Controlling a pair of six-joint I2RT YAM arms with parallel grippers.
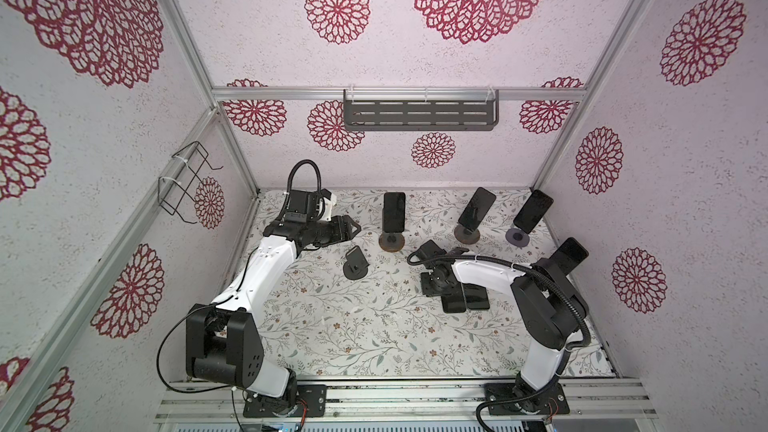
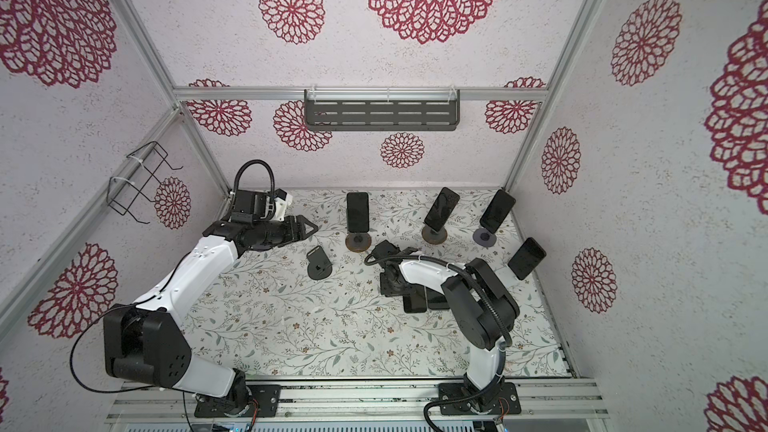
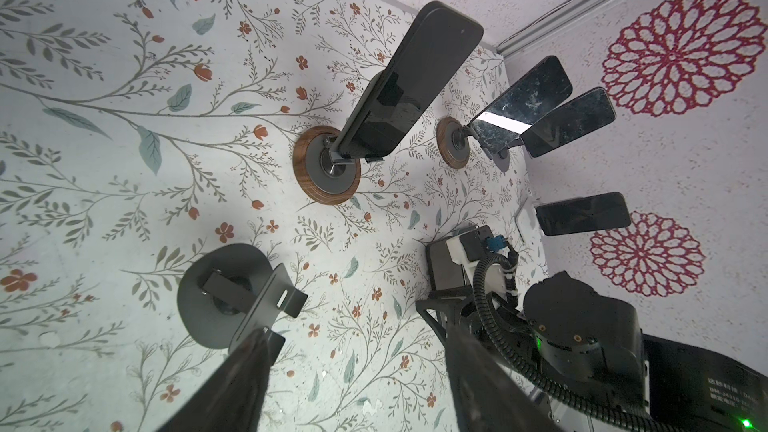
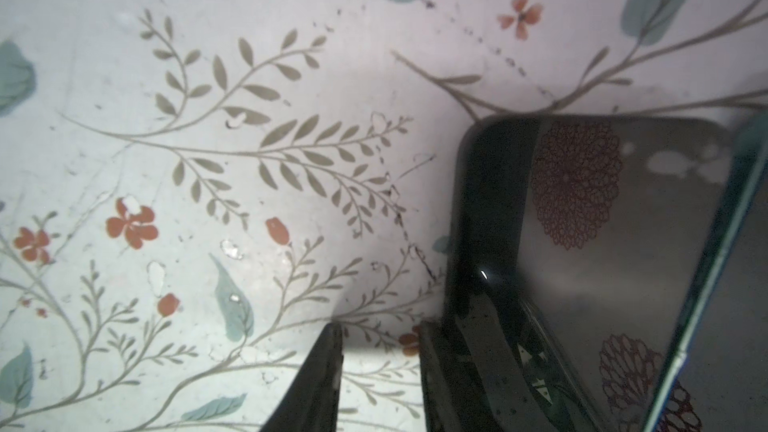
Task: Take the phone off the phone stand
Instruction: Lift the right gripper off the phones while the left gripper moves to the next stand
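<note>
Here, along the back of the flower-papered table, four phones rest on stands. An upright phone sits on a wood-ringed stand near the middle. A tilted phone leans on a second wood-ringed stand beside it. A third phone is on a grey stand, and a fourth phone is on a white stand by the right wall.

An empty dark stand sits near the left gripper. That gripper hangs above the table with its fingers spread wide and nothing between them.

The right arm reaches across to the centre. The right gripper points down at the table just beside two flat phones lying side by side, off any stand. In the right wrist view its fingers stand a narrow gap apart, with only bare table between them. The outer side of one finger appears to touch the edge of the nearer flat phone, whose glass mirrors the wall's red rosettes.
</note>
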